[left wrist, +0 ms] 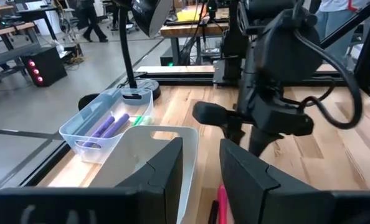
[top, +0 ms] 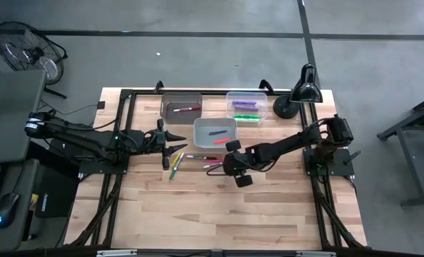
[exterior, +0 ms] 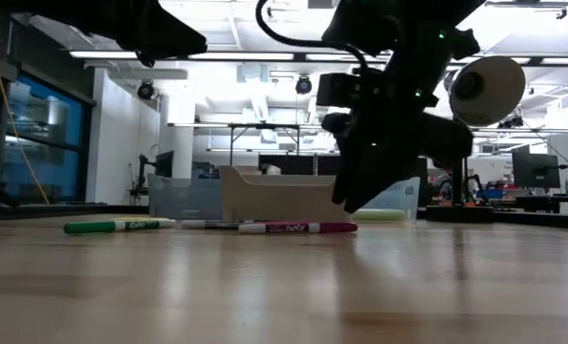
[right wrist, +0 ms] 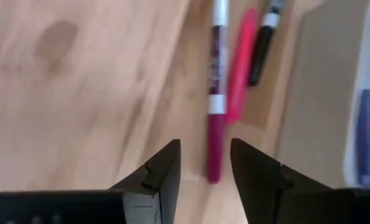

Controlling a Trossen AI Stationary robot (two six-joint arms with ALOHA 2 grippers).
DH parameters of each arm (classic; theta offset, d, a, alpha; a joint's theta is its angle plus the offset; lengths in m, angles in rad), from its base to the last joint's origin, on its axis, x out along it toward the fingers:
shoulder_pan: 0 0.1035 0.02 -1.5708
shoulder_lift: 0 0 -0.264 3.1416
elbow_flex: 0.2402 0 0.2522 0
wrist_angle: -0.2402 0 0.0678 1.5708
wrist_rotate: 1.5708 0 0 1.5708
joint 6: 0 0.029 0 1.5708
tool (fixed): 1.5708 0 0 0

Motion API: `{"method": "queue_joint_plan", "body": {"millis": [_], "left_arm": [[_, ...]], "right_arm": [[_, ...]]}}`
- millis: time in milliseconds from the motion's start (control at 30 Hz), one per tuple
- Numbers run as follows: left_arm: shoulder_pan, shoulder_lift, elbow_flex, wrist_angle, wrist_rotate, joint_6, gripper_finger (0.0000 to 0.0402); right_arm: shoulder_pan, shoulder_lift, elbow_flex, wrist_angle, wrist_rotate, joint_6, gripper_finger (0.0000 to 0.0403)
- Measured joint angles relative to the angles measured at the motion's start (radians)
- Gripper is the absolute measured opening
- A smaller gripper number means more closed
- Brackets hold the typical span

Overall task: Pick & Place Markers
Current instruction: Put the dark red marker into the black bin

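1. Markers (top: 198, 158) lie loose in the middle of the bench (top: 269, 207), in a small bunch between the two arms.
2. A green marker (exterior: 112, 226) and a dark pink marker (exterior: 298, 227) show at the middle left of the low view, both lying flat on the wood.
3. More markers are already in bins near the top of the high view. A red one is in the grey bin (top: 181, 106). Purple and green ones are in the clear bin (top: 246, 105). A blue one and a red one are in the white bin (top: 215, 132), just below the other two.
4. The right pincer (right wrist: 205, 163) is low over the dark pink marker (right wrist: 215, 121). Its two fingers are apart, one on each side of the marker's end, and it holds nothing.
5. A bright pink marker (right wrist: 240, 68) and a black-tipped one (right wrist: 263, 43) lie just beside the dark pink one.
6. The left pincer (left wrist: 200, 163) is by the white bin. It is open a little and holds nothing.
7. A black lamp (top: 298, 96) stands at the upper right of the bench.
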Motion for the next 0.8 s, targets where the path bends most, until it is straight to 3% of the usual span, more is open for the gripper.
{"method": "queue_joint_plan", "body": {"millis": [800], "left_arm": [[0.000,0.000,0.001,-0.051,0.002,-0.020,0.0103]], "right_arm": [[-0.032,0.092,0.019,-0.014,-0.087,0.083,0.0129]]}}
